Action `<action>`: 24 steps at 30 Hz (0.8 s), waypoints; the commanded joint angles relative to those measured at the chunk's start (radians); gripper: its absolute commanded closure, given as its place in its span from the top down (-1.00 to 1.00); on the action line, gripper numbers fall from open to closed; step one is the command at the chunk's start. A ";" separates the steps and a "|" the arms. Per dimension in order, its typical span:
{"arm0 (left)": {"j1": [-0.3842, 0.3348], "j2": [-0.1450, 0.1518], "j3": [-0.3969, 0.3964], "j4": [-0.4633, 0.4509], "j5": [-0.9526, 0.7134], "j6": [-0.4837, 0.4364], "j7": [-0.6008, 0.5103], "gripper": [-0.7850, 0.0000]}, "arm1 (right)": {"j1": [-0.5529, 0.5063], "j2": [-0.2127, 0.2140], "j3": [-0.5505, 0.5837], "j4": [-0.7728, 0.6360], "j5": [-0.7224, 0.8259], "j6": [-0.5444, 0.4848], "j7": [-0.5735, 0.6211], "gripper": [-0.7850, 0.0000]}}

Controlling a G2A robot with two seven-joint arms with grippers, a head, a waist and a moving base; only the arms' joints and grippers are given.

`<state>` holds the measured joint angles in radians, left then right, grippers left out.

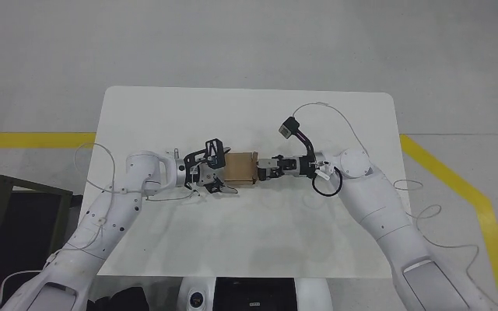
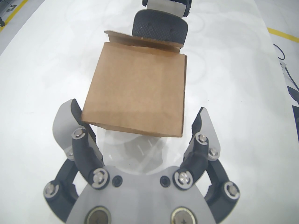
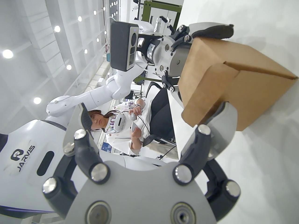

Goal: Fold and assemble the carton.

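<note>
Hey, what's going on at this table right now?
A two-armed robot is assembling a brown carton on the white table. The left gripper, open, straddles one end of it; the right gripper, also open, has one finger against the flap at the opposite end. That flap is not yet folded flat.

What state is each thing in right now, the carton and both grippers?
carton: squared up into a box, lying on the table, one end flap not yet folded shut.
left gripper: open, straddling the carton's near end, one pad touching a corner.
right gripper: open, one finger against the opposite end's flap.
</note>
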<state>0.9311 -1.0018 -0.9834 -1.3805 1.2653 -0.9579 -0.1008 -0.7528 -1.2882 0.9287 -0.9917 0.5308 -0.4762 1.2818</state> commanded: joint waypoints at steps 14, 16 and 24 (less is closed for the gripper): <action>0.004 0.001 -0.005 -0.001 0.004 -0.012 -0.008 1.00 | 0.013 -0.008 -0.012 0.052 -0.017 0.004 -0.001 -0.04; 0.004 0.000 -0.006 -0.002 0.004 -0.012 -0.011 1.00 | 0.015 -0.009 -0.014 0.060 -0.023 0.005 -0.004 -0.04; 0.006 0.001 -0.009 -0.001 0.005 -0.016 -0.014 1.00 | 0.027 -0.011 -0.028 0.082 -0.076 0.022 -0.011 -0.05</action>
<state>0.9368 -1.0011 -0.9920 -1.3826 1.2715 -0.9735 -0.1147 -0.7278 -1.2989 0.9024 -0.9121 0.4635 -0.4561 1.2734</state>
